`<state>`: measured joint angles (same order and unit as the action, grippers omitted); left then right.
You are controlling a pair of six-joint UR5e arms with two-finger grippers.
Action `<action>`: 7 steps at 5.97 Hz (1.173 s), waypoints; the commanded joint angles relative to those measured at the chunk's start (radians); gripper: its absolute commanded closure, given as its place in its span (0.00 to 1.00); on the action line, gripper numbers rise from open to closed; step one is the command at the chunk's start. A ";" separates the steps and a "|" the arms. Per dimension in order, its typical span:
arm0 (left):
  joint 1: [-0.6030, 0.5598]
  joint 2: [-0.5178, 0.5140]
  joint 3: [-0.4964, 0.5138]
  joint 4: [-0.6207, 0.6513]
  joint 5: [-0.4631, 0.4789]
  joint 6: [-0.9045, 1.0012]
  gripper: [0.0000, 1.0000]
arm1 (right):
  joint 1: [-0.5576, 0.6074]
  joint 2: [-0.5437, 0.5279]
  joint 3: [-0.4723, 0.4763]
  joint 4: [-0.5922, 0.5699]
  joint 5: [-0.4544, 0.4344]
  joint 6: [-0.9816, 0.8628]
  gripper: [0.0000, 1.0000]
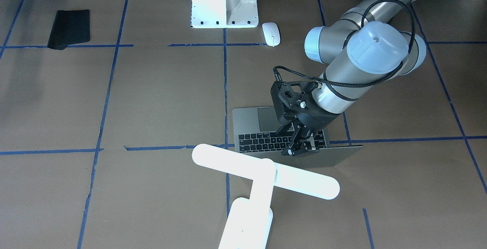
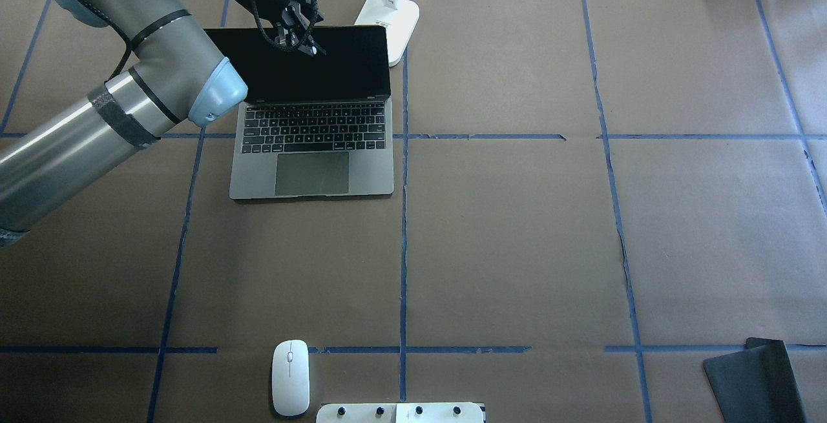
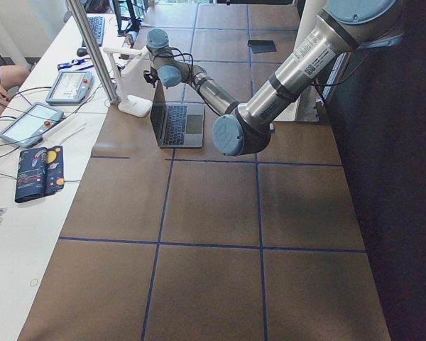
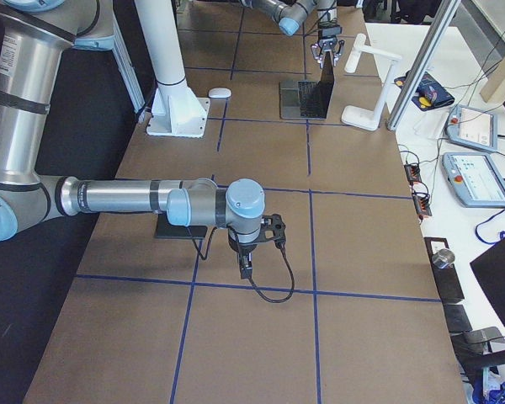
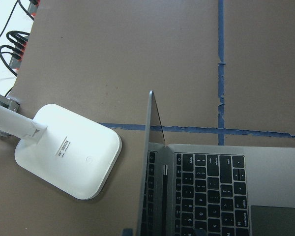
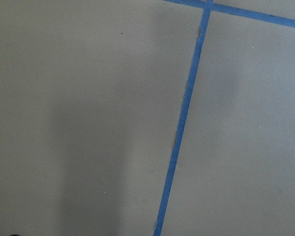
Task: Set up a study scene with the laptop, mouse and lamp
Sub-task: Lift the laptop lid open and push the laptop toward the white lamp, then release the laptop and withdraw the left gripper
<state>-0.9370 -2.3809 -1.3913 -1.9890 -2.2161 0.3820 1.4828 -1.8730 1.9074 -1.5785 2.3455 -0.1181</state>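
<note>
The dark-grey laptop stands open at the table's far left, with the screen upright and black. It also shows in the front view and in the left wrist view. My left gripper hangs open just over the screen's top edge, holding nothing; it also shows in the front view. The white lamp stands right beside the laptop, its base close to the lid. The white mouse lies beside the white bolted pedestal. My right gripper points down over bare table; it is open.
A flat black mat lies at the near right corner. The white bolted pedestal stands next to the mouse. Operators' tablets and cables lie on the white bench beyond the table's far edge.
</note>
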 commanded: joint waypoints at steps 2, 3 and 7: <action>-0.063 0.116 -0.188 0.089 -0.101 -0.009 0.22 | 0.001 0.000 -0.001 0.000 0.000 0.000 0.00; -0.065 0.188 -0.337 0.218 -0.103 -0.059 0.23 | 0.001 0.000 -0.001 0.000 0.002 0.000 0.00; -0.065 0.575 -0.620 0.435 -0.103 -0.190 0.00 | -0.048 0.028 0.012 0.023 0.046 0.037 0.00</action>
<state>-0.9987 -1.9045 -1.9907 -1.5655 -2.3196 0.1974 1.4562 -1.8484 1.9154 -1.5713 2.3743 -0.0842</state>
